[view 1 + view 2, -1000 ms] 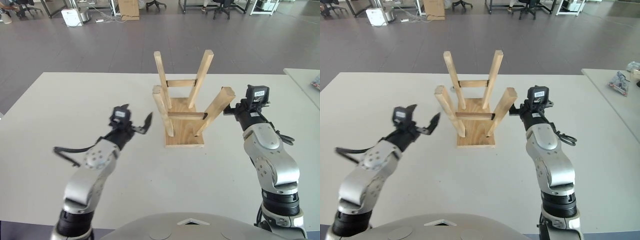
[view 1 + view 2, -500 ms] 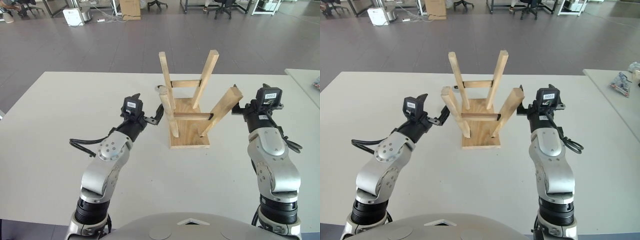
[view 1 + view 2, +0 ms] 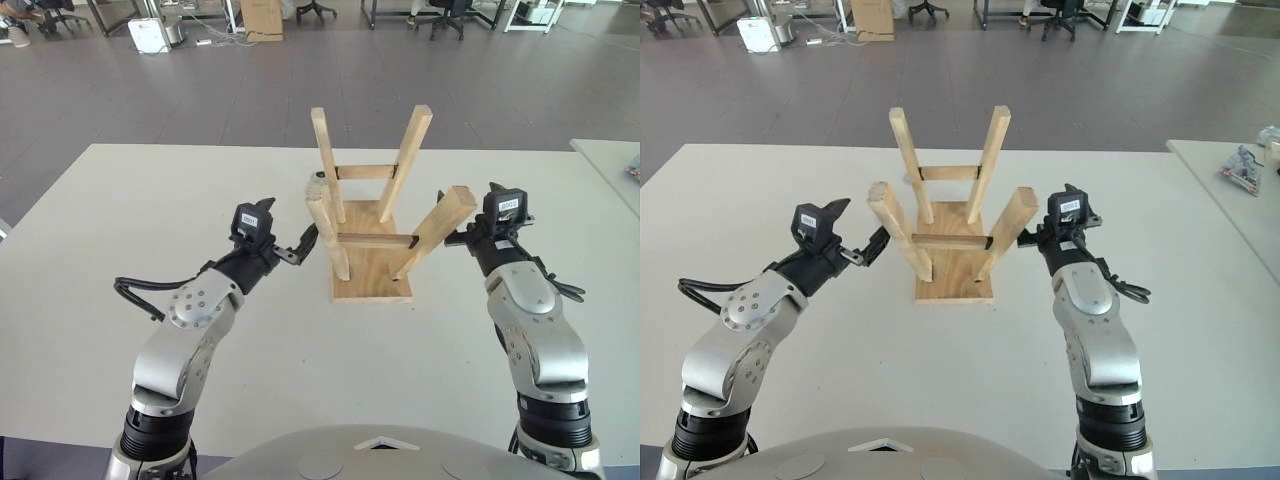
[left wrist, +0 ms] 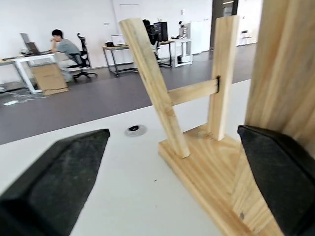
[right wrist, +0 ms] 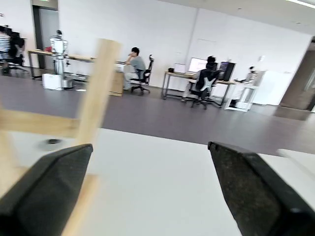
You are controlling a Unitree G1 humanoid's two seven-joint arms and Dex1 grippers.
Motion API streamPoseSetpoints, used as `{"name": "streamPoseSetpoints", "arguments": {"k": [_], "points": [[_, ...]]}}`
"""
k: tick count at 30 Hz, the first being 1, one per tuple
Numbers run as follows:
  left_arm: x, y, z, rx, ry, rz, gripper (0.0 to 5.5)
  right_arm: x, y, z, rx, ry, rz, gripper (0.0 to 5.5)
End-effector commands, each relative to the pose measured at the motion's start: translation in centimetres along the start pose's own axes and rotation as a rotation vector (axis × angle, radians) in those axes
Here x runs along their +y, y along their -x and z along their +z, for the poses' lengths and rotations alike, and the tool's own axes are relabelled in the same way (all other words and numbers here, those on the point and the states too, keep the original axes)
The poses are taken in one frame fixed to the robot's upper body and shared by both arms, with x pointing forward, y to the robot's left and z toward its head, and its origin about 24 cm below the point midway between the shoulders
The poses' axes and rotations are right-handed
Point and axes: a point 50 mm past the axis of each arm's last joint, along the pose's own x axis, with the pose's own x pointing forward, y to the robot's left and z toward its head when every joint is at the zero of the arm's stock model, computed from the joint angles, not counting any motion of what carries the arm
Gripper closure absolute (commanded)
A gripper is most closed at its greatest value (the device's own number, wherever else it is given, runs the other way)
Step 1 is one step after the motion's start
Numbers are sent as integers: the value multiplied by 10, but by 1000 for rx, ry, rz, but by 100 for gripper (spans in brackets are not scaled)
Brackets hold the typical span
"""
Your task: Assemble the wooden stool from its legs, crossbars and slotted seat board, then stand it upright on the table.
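The stool (image 3: 370, 235) is seen in pale, honey-yellow bare wood throughout. A fine lengthwise grain is shown on its legs (image 3: 327, 165) and crossbars (image 3: 366, 171), and a slightly warmer tone with faint darker streaks is shown on the seat board (image 3: 372, 282). The table (image 3: 150, 200) is finished in plain off-white, with no pattern. The left pincer (image 3: 290, 222) and the right pincer (image 3: 470, 222) are coloured matte black. The floor (image 3: 200, 90) beyond is laid in dull grey-brown, marked by a faint lighter sheen.
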Motion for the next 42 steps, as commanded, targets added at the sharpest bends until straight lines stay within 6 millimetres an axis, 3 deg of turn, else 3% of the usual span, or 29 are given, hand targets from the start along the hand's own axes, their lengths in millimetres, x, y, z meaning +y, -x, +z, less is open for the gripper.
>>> {"name": "streamPoseSetpoints", "arguments": {"k": [1,4,6,9,11,12,14,16,18,19,21,23,26,34,38,42], "points": [[55,14,-5,71,-79,143,68,-20,-17,27,-119,31,-55,109],[81,9,18,20,-168,184,68,-22,-25,50,-204,-21,-47,109],[80,-12,56,-115,-208,139,68,-18,-33,80,-295,-136,8,109],[50,-38,119,-366,-205,15,68,-12,-34,129,-461,-255,102,109],[28,-45,159,-522,-193,-59,68,-19,-29,163,-600,-382,100,109],[18,-45,175,-583,-164,-89,68,-22,-25,177,-655,-444,110,109],[-2,-45,182,-613,-37,-167,68,-14,-19,182,-651,-509,195,109],[-19,-50,146,-447,166,-236,68,13,-21,137,-399,-536,287,109],[-42,-44,54,-24,492,-294,68,39,-8,66,-50,-500,301,109],[-52,-32,7,179,663,-258,68,48,1,42,77,-505,298,109],[-63,-6,-44,416,786,-204,68,55,11,26,167,-497,288,109],[-60,0,-48,441,796,-178,68,57,11,28,162,-470,275,109],[-45,-15,-30,344,766,-132,68,54,6,34,130,-455,244,109],[-32,-39,20,171,632,-160,68,55,-8,62,24,-460,269,109],[-21,-32,111,-157,439,-422,68,52,-16,89,-60,-509,339,109],[-18,-19,181,-392,386,-608,68,40,-18,141,-274,-683,415,109]]}}
